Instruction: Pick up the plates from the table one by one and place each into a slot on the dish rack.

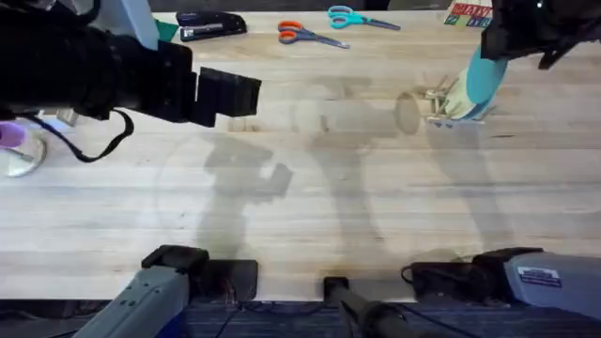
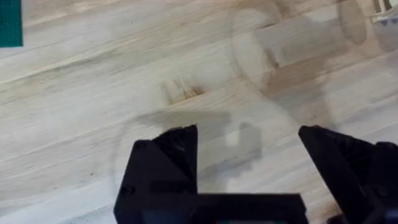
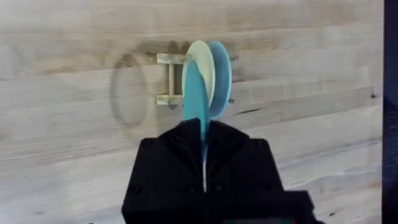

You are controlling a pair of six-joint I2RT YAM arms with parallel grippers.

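Turquoise plate [image 3: 194, 99] against racked yellow plate [image 3: 202, 65]

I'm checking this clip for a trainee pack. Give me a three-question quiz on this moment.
1. True or false: the right claw is shut on the turquoise plate.
2. Which plates already stand in the dish rack? A) pale yellow and pale blue B) none
3. Fill in: the left claw hangs ____ over bare table.

Key: 1 true; 2 A; 3 open
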